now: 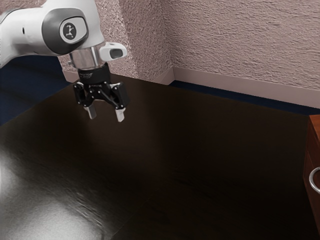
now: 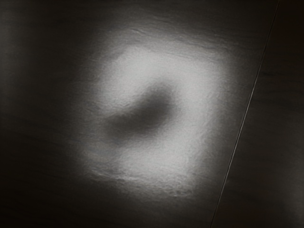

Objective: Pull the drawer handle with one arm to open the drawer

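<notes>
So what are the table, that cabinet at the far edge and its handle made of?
The table looks like dark polished wood: faint grain lines, with a bright glare on it. The cabinet is reddish-brown and dull, probably wood too. Its handle is grey and shiny, likely metal.

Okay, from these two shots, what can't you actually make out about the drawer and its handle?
Drawer, exterior view: cut off by the right edge; only a brown sliver shows, so open or shut is unclear.
Handle, exterior view: cut by the same edge; only a curved metal piece shows.
Wrist view: a blurred dark smudge sits inside the glare on the table; what it is cannot be told.
</notes>
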